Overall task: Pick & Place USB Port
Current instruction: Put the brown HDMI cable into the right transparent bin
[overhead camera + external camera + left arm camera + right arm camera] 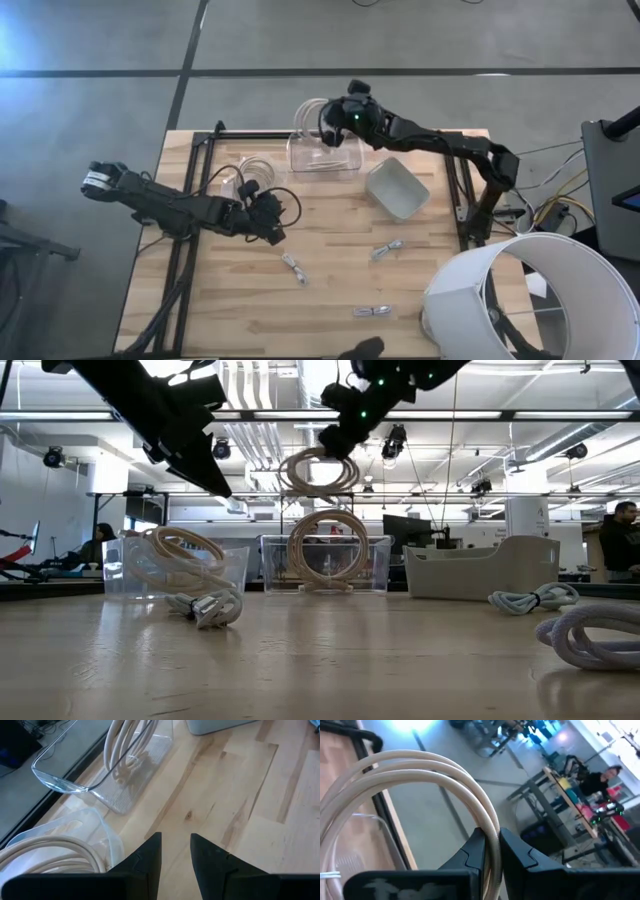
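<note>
My right gripper [491,837] hangs above the far clear bin [325,152], shut on a cream coiled USB cable [318,472]. That bin holds another coil standing on edge [327,548]. My left gripper [272,222] hovers over bare table just near of the left clear bin [245,178], which also holds a coil; its fingers [150,855] stand narrowly open with nothing between them. Three bundled white cables lie loose on the table [293,268], [387,249], [373,311]. My right gripper pinches the coil's strands between its two fingers at one spot on the loop [492,832]. The strands run across the fingers. The coil [312,115] is lifted clear of the bin and the table, standing on edge as a round loop.
A grey tray [397,188] sits right of the far bin. A large white lampshade [530,295] covers the near right corner. Black frame rails run along the table's left side [190,240] and right side [465,200]. People sit and stand in the room behind.
</note>
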You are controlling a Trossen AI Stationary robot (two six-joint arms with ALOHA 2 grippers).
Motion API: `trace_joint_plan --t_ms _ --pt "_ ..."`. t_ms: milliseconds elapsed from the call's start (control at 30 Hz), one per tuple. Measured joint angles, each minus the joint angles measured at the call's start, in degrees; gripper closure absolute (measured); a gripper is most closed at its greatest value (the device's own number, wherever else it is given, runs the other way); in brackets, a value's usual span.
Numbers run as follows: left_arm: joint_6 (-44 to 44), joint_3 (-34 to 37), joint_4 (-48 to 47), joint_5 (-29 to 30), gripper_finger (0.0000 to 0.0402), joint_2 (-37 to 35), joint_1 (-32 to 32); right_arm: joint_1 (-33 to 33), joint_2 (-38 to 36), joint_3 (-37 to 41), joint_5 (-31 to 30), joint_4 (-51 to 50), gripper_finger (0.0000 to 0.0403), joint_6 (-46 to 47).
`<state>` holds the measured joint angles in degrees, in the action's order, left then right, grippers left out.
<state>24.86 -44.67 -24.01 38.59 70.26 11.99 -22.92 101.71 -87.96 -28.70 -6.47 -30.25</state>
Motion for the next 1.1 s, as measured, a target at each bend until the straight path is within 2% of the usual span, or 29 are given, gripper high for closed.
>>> trace_joint_plan --t_ms 267,433,767,1100 --pt "0.0 0.03 -0.02 0.33 0.0296 0.0 0.0 -1.17 7.05 0.18 -0.17 2.31 0.0369 -1.74" --pt "-0.02 0.03 -0.14 0.33 0.0296 0.0 0.0 -0.95 11.53 0.2 -6.13 7.01 0.0369 -4.51" --pt "-0.7 0.05 -0.21 0.31 0.0296 0.0 0.0 -0.93 16.12 0.17 -7.5 5.98 0.0367 -5.66" --pt "-0.7 0.12 -0.22 0.31 0.0296 0.0 0.0 0.56 15.95 0.17 -7.56 4.95 0.0307 -9.22"
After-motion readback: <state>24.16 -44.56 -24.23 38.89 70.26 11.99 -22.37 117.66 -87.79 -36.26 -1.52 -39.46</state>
